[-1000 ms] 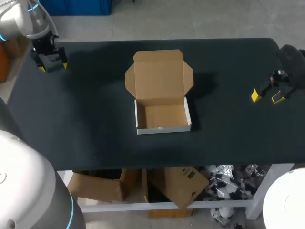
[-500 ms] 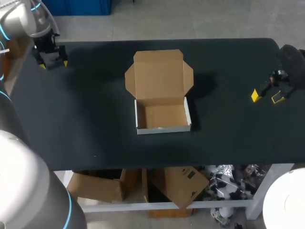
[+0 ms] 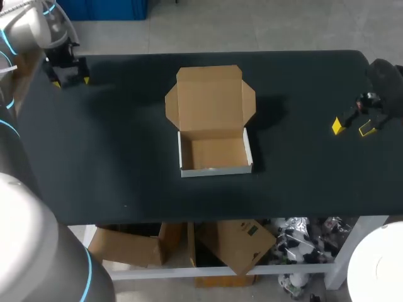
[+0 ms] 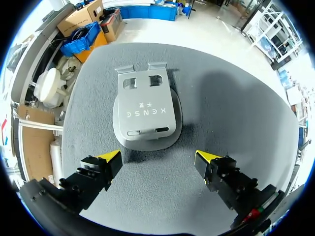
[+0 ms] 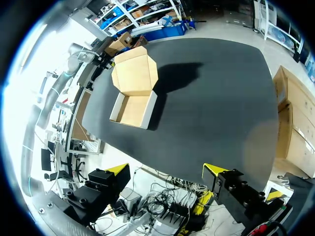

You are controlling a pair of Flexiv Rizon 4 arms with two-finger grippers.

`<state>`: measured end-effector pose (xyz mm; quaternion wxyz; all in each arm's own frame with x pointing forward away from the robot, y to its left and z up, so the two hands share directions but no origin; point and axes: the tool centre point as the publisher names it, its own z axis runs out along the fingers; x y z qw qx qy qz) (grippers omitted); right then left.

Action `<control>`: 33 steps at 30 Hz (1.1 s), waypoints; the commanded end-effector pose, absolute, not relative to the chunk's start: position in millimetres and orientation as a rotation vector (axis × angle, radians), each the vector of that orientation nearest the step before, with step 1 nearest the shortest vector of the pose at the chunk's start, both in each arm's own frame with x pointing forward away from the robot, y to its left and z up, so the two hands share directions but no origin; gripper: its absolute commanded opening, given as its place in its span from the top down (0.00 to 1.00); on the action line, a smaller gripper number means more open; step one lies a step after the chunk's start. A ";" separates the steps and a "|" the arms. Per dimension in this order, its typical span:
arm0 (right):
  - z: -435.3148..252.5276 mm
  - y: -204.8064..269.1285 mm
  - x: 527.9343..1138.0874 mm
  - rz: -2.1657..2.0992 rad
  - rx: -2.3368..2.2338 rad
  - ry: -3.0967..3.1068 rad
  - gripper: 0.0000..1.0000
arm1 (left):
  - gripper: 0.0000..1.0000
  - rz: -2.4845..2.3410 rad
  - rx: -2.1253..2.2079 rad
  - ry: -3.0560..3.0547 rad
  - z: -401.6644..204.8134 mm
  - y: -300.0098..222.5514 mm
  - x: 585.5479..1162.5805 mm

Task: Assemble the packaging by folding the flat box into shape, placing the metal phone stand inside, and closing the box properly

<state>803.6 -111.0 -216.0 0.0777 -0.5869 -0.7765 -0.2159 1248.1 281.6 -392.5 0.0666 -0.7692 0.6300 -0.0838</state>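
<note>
At frame centre we find the box [image 3: 213,135] folded, lid up, empty. The phone stand [image 4: 145,114] lies ungrasped ahead of the left end effector [image 4: 158,158], tips apart; right end effector [image 3: 351,128] likewise apart.

The left arm [image 3: 25,28] was rounded silver-grey with thin cyan light rings. The left end effector [image 4: 158,158] had blocky black fingers capped by bright yellow wedge tips; the right end effector [image 5: 166,169] matched, with small screws in its black housing
</note>
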 end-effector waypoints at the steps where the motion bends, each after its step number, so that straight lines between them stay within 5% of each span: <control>1: -214.4 -111.8 802.6 -0.643 -1.757 -2.325 0.00 | 0.00 -0.115 -2.414 1.976 -398.9 285.2 1263.9; 33: -214.4 -111.8 802.6 -0.643 -1.757 -2.325 0.00 | 0.00 -0.109 -2.429 1.948 -395.0 292.9 1288.8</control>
